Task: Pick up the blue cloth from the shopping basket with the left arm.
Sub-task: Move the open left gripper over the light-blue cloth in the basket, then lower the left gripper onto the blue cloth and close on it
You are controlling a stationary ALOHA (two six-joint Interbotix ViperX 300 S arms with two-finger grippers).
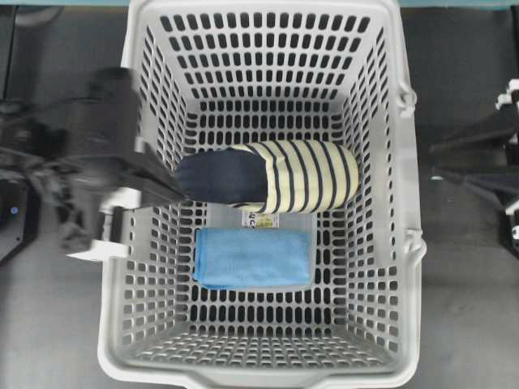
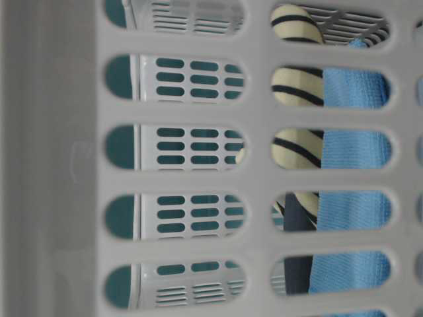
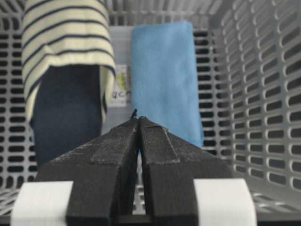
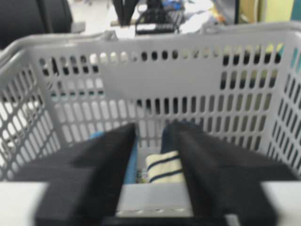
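Blue cloth (image 1: 254, 257) flat in basket (image 1: 405, 203) | label (image 3: 121, 92) unreadable | left hand (image 3: 138, 120) closed, empty

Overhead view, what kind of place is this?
Probably a robot lab bench: a large light grey slotted plastic basket on a dark tabletop, black robot arms either side, cluttered workspace behind in the right wrist view.

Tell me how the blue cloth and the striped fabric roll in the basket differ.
The blue cloth is plain sky-blue and lies flat; the striped fabric roll is cream with navy stripes and a plain navy end, bulky and rounded. The roll is longer than the cloth. Both are soft and rest on the basket floor.
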